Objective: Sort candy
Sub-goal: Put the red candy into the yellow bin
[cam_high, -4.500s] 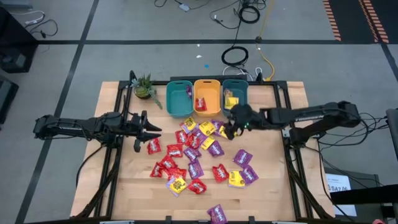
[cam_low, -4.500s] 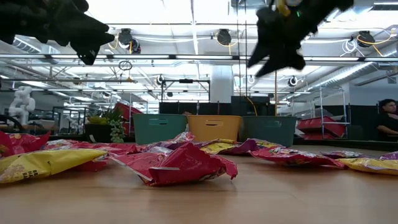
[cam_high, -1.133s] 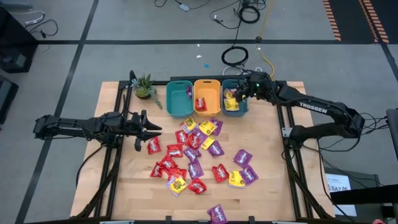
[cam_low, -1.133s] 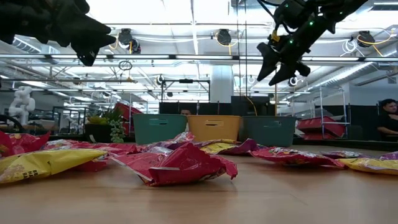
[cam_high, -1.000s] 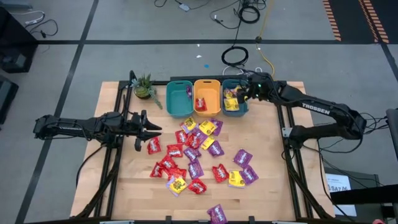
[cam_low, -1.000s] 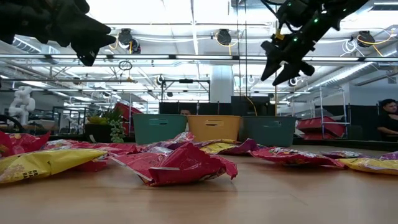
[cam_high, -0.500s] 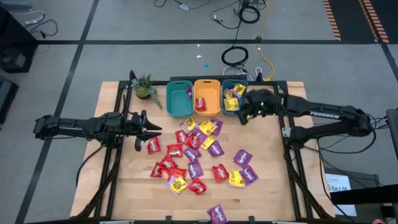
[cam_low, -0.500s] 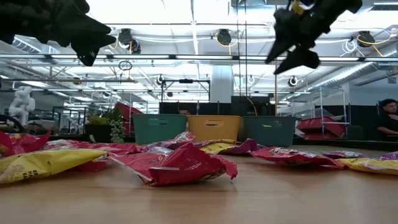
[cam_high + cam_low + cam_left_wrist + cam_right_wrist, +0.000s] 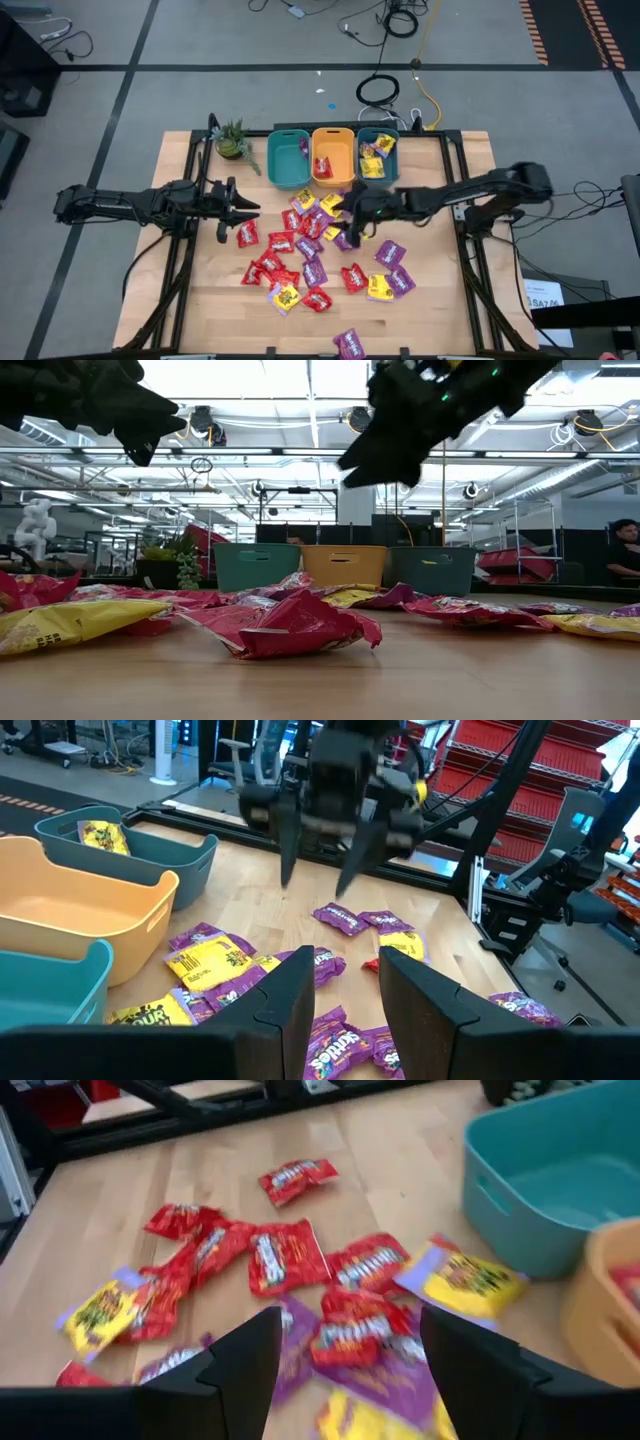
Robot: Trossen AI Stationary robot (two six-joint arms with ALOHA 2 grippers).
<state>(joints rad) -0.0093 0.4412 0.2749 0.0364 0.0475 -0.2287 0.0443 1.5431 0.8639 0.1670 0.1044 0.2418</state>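
Right gripper (image 9: 345,218) spread, empty, above scattered shiny red, purple, yellow candy packets (image 9: 312,258) — left gripper (image 9: 240,210) apparently parted, idle beside them

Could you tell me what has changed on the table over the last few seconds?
The right gripper carried a yellow packet from the pile to the right-hand teal bin, let it go there, and has swung back over the candy pile, fingers open and empty. The left gripper, the orange bin and the plant stayed put.
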